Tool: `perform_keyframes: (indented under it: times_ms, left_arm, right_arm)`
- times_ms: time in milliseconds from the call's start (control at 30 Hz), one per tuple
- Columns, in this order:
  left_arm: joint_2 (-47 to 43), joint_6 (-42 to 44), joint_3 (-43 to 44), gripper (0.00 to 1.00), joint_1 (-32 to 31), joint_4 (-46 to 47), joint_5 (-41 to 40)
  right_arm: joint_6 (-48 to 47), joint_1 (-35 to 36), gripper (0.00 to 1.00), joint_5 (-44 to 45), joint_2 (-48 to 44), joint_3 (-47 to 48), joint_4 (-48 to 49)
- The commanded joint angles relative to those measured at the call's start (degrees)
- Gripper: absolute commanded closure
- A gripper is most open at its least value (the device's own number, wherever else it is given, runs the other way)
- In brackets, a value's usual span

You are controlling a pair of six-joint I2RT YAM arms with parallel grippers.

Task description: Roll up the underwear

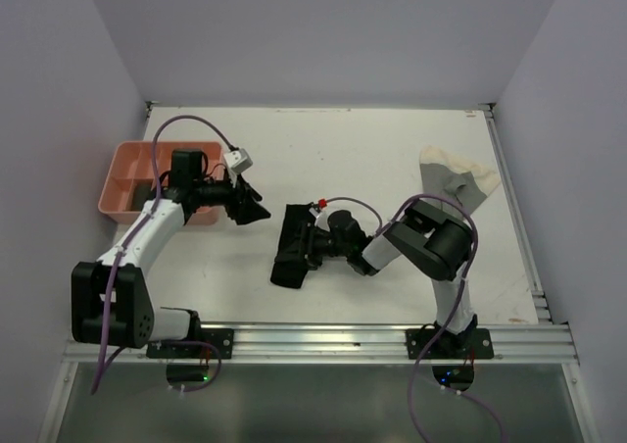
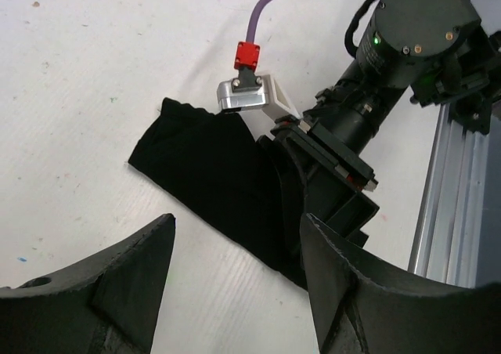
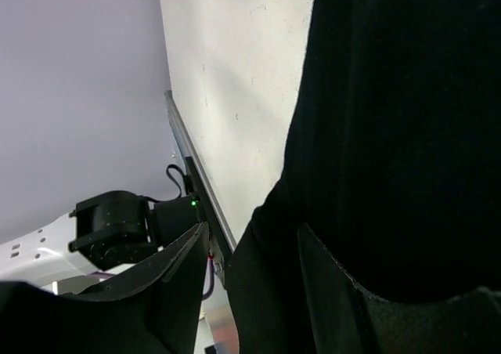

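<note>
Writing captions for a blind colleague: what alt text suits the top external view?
At centre, the right end effector touches a black underwear piece. The left end effector hovers open beside a pink tray; cream underwear lies far right.

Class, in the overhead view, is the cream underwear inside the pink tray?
No, the cream underwear lies far right, apart from the pink tray.

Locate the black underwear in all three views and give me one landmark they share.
Top external: black underwear lies mid-table, toward the near edge.
Left wrist: black underwear sits mid-frame as a dark slanted strip.
Right wrist: black underwear fills the right half, close up.
Shared landmark: the metal rail on the table's near edge; it runs along the bottom in the top view, at the right edge in the left wrist view, and as a slanted line left of centre in the right wrist view.
</note>
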Motion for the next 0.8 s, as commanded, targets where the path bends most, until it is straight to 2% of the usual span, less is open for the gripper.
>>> perform_keyframes:
  times_ms: [0,67,100,200,333,367,467,500,633,767]
  left_arm:
    - [-2.48,10.32,-0.93,0.32,0.40,-4.91,-0.27]
    - [-3.18,17.54,-1.45,0.35,0.31,-10.78,-0.18]
    - [-3.79,24.71,-2.76,0.37,0.05,-12.12,-0.71]
    - [-7.57,38.08,-7.58,0.39,-1.62,-14.86,-4.30]
    - [-16.78,49.64,-15.06,0.38,-4.95,-11.97,-9.22]
    - [-18.20,52.09,-16.56,0.38,-5.40,-10.83,-9.67]
    - [-23.48,64.56,-21.83,0.35,-7.15,-10.11,-10.29]
    - [-24.71,71.38,-24.63,0.34,-7.59,-9.76,-10.20]
    - [-32.26,82.68,-32.38,0.28,-10.92,-4.85,-10.20]
    - [-34.21,93.31,-38.79,0.26,-14.01,-1.33,-11.43]
  right_arm:
    - [-0.67,-0.66,0.46,1.19,3.00,-1.98,0.46]
    - [-1.11,-1.62,0.46,-0.90,2.38,-1.54,0.20]
    - [-1.89,-1.98,0.46,-1.44,1.86,-0.84,-0.41]
    - [-4.26,-2.33,0.46,-3.20,-1.21,1.27,-5.68]
    - [-13.82,-2.50,0.46,-1.63,-11.12,6.28,-21.13]
    - [-15.59,-2.42,0.47,-1.10,-12.29,7.68,-28.30]
    - [-20.62,-2.33,0.48,0.57,-14.49,12.61,-37.66]
    - [-21.41,-2.33,0.51,1.10,-14.58,13.57,-38.64]
    - [-21.33,-1.80,0.57,1.28,-13.27,12.62,-39.53]
    - [-21.41,-1.45,0.59,1.37,-8.71,10.51,-36.65]
